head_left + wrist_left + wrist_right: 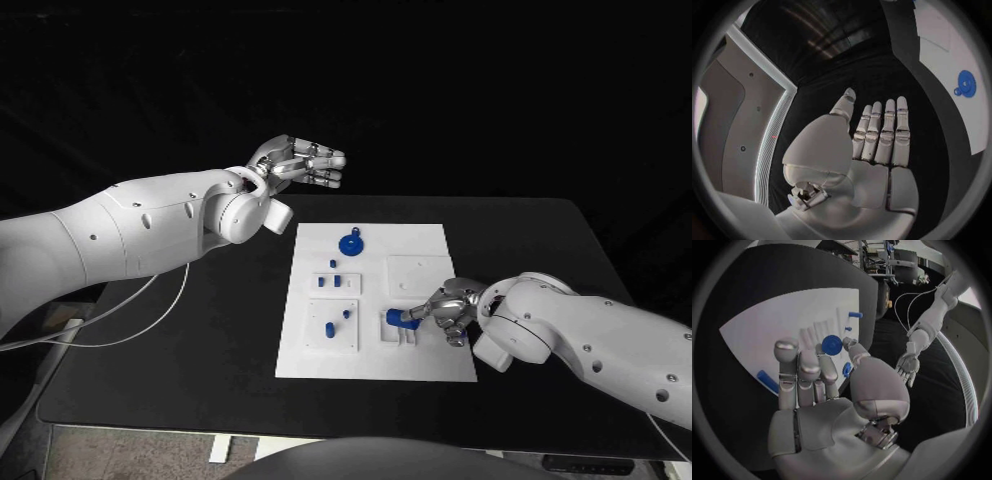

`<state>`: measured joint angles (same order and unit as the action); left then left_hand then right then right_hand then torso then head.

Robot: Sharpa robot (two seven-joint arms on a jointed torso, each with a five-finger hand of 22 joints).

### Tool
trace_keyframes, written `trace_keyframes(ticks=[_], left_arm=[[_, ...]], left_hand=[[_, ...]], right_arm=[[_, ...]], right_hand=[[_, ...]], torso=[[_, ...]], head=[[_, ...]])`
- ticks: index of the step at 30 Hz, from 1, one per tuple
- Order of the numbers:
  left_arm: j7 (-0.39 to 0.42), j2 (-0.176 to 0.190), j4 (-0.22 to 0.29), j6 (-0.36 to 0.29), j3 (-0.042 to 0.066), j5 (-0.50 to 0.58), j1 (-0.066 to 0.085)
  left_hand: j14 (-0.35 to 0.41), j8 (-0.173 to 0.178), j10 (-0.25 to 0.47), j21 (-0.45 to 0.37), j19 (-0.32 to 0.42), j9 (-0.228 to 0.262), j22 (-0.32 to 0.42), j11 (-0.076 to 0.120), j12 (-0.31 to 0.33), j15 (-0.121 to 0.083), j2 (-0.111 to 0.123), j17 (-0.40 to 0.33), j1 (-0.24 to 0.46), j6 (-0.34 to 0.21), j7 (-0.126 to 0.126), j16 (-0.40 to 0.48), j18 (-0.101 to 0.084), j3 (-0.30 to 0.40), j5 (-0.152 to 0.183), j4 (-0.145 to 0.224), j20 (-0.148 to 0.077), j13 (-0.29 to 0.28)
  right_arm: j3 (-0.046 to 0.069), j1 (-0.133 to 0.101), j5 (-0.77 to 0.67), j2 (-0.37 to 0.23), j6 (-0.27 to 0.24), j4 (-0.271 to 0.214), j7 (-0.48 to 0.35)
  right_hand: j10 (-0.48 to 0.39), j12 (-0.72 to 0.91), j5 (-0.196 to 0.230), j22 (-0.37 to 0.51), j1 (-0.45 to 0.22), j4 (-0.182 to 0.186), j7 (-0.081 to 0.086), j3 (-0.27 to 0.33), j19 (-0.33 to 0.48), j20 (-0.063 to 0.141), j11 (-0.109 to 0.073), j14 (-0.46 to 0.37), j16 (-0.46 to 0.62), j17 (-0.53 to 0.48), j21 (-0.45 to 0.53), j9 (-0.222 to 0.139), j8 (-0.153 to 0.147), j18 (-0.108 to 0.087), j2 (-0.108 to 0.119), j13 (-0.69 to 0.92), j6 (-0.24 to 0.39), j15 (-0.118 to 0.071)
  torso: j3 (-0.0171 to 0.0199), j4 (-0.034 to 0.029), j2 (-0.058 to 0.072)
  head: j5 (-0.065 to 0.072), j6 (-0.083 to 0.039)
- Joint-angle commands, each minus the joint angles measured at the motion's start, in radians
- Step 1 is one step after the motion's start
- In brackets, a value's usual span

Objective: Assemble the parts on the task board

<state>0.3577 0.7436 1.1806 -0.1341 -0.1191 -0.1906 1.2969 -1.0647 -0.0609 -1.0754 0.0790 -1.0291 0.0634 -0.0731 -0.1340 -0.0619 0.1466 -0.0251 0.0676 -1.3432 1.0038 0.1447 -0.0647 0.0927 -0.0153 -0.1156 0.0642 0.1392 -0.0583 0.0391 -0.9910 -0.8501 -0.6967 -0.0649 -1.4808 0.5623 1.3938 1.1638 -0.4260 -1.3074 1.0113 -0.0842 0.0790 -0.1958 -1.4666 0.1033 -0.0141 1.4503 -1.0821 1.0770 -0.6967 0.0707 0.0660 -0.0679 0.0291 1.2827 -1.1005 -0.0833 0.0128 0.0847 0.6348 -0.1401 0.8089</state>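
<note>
Silver right hand (444, 312) pinching a small blue part (405, 321) at the near right of the white task board (418, 365).
Its fingertips close on the part just above the board's near blocks; beside the hand, further along the board, lie small blue pegs (333, 281) and, beyond them, a round blue disc (352, 242). Farthest off, past the board's far left corner, the left hand (299, 163) hovers above the black table (173, 380), fingers straight and side by side, holding nothing.

My left hand (296, 163) hovers raised, fingers (882, 132) extended together, holding nothing; my right hand (441, 312) reaches low, fingertips pinching a small blue part (405, 321).
</note>
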Motion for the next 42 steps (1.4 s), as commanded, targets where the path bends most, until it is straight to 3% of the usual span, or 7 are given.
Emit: trace_keyframes(ticks=[1, 12, 22, 42], left_arm=[[0.008, -0.001, 0.002, 0.014, 0.001, 0.003, 0.000], [0.008, -0.001, 0.003, 0.013, 0.001, 0.003, 0.001], [0.008, 0.000, 0.004, 0.014, 0.001, 0.002, 0.001], [0.006, 0.003, 0.005, 0.014, 0.001, 0.002, 0.001]], left_hand=[[-0.004, -0.002, 0.000, -0.004, 0.004, 0.000, -0.001, -0.006, 0.003, 0.001, -0.007, -0.001, -0.006, -0.001, 0.006, 0.004, -0.012, -0.001, -0.005, 0.000, -0.002, 0.000], [-0.004, -0.002, 0.000, -0.004, 0.004, 0.000, -0.001, -0.006, 0.003, 0.001, -0.007, -0.001, -0.006, -0.001, 0.006, 0.004, -0.012, -0.001, -0.005, 0.000, -0.002, 0.000], [-0.004, -0.002, 0.000, -0.004, 0.004, 0.000, -0.001, -0.006, 0.003, 0.001, -0.007, -0.001, -0.006, -0.001, 0.006, 0.004, -0.012, -0.001, -0.005, 0.000, -0.002, 0.000], [-0.004, -0.002, 0.000, -0.004, 0.004, 0.000, -0.001, -0.006, 0.003, 0.002, -0.008, -0.001, -0.006, 0.000, 0.006, 0.004, -0.012, 0.001, -0.004, 0.001, -0.002, 0.000]], right_arm=[[0.000, 0.000, 0.002, 0.010, 0.021, 0.001, 0.004], [-0.003, 0.004, -0.023, 0.057, -0.001, 0.035, 0.016], [-0.014, 0.009, -0.067, 0.072, -0.011, 0.048, 0.017], [-0.017, 0.026, -0.290, 0.049, 0.124, 0.022, 0.022]], right_hand=[[0.002, -0.005, 0.009, -0.080, 0.011, 0.001, -0.001, 0.008, -0.042, 0.003, 0.000, 0.005, 0.005, 0.001, 0.006, -0.001, -0.003, 0.001, -0.001, -0.001, -0.008, -0.002], [0.003, -0.003, 0.014, -0.080, 0.013, 0.009, -0.001, 0.017, -0.043, 0.004, 0.000, 0.005, 0.005, 0.001, 0.007, -0.001, -0.003, 0.001, 0.000, 0.000, -0.009, -0.003], [0.002, -0.004, 0.017, -0.080, 0.015, 0.013, -0.001, 0.021, -0.043, 0.005, 0.000, 0.004, 0.006, 0.001, 0.008, -0.001, -0.003, 0.000, -0.001, -0.001, -0.009, -0.004], [-0.002, -0.011, 0.088, -0.080, 0.041, 0.037, 0.003, 0.043, -0.044, 0.004, 0.002, 0.004, 0.014, -0.001, 0.014, 0.000, -0.003, -0.001, 0.023, -0.006, 0.006, -0.003]], torso=[[-0.0007, -0.0002, 0.000], [0.0003, -0.0007, 0.001], [0.0011, 0.0011, 0.000], [0.0013, 0.0009, 0.000]], head=[[0.000, 0.002], [-0.003, 0.006], [-0.004, 0.007], [0.001, 0.010]])
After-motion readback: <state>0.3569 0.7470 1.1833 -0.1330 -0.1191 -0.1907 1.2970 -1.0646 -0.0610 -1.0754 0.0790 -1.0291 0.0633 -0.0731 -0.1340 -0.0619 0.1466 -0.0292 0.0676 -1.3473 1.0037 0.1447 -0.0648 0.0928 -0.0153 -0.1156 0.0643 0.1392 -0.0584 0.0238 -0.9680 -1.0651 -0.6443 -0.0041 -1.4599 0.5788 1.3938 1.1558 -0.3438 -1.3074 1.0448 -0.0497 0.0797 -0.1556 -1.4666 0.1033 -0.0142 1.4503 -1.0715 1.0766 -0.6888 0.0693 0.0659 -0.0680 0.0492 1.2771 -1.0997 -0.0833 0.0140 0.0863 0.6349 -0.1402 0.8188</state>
